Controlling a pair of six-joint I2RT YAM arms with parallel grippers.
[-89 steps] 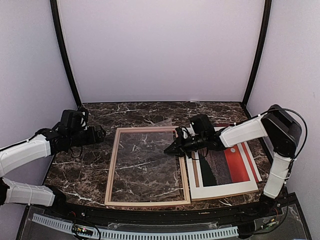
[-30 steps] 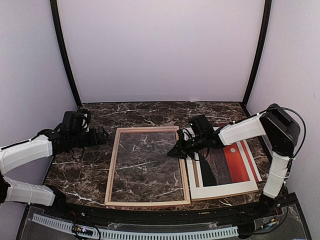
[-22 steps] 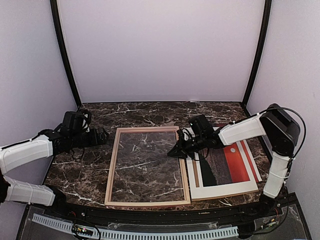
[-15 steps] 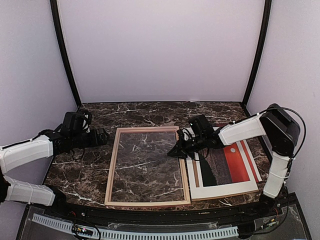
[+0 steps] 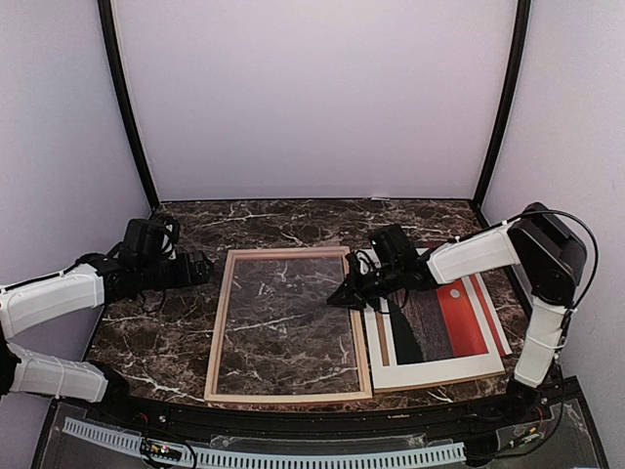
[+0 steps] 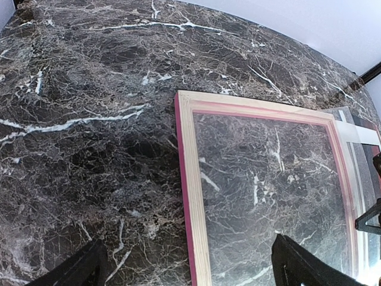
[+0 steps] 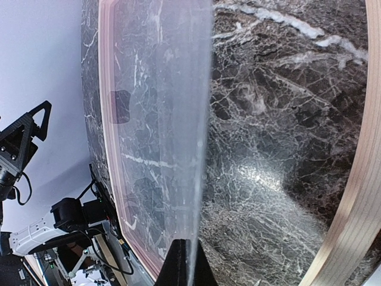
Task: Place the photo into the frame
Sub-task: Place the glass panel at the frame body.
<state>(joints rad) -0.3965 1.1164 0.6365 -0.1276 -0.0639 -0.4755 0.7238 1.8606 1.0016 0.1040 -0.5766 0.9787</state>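
Find the photo (image 5: 459, 320) flat on the desk (image 5: 156, 332), picture side up, just right of the frame (image 5: 221, 322) and partly under the right arm. Find the frame flat too, pale wood side up, pink showing along outer and inner edges in the left wrist view, marble visible through the opening. Read the right pincer (image 5: 337, 296) as pressed together on the edge of a clear sheet (image 7: 172, 119), thin and see-through, held over the frame's opening near its right rail. Read the left pincer (image 6: 187, 241) as spread wide, holding nothing, hovering near the frame's far-left corner. Expect the photo to be light, thin and floppy: easy to crease, hard to get under while flat on the desk. Best taken by the wide white border at a corner or long edge, never on the printed area; probably needs one corner lifted first. Expect the frame to be stiff and light, apt to skid on polished marble; worth pinning a rail with the free pincer. No brand, label or legible writing anywhere in view.
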